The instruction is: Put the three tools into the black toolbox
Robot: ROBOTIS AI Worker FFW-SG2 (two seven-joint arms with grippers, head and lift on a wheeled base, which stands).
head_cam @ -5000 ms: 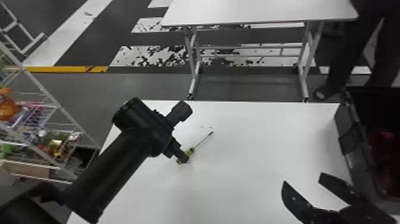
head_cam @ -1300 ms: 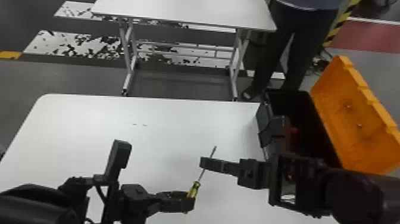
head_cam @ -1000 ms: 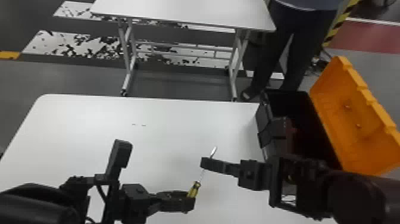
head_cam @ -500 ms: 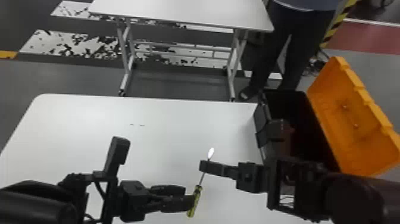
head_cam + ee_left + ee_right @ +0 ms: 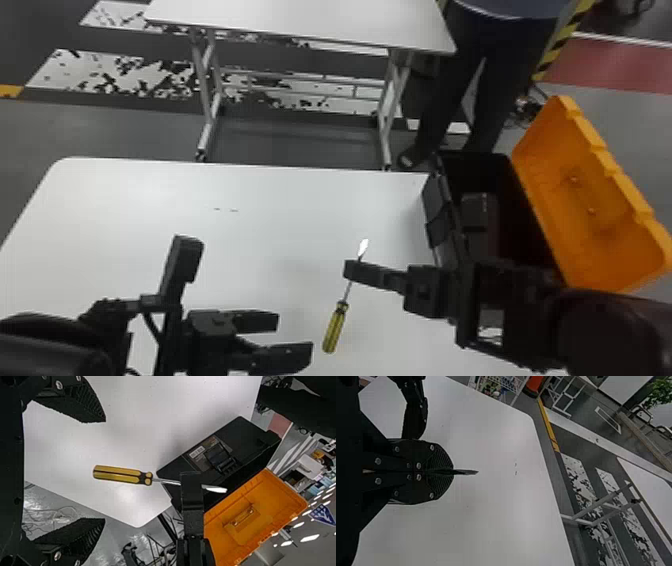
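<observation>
The left gripper [image 5: 294, 333] has just let go of the flat-bladed screwdriver with the yellow-and-black handle [image 5: 333, 331]; half a second ago its fingers were still beside the handle. Now its jaws stand wide apart at the handle's nine o'clock, touching nothing. The right gripper [image 5: 351, 269] has its jaws clenched on the metal shaft near the blade, the blade poking out toward one o'clock and the handle hanging free between six and seven.

So the handover looks complete, and the tool depends on the right arm alone. The black toolbox [image 5: 434, 202], its orange lid [image 5: 590, 200] open, waits toward two o'clock from the screwdriver, at the right end of the white surface [image 5: 200, 195].

The right arm should next carry the tool over the opening and release it. Gripped so near the blade, the heavier handle could swing or catch the rim. Whether the other two tools are already inside cannot be told for certain.
</observation>
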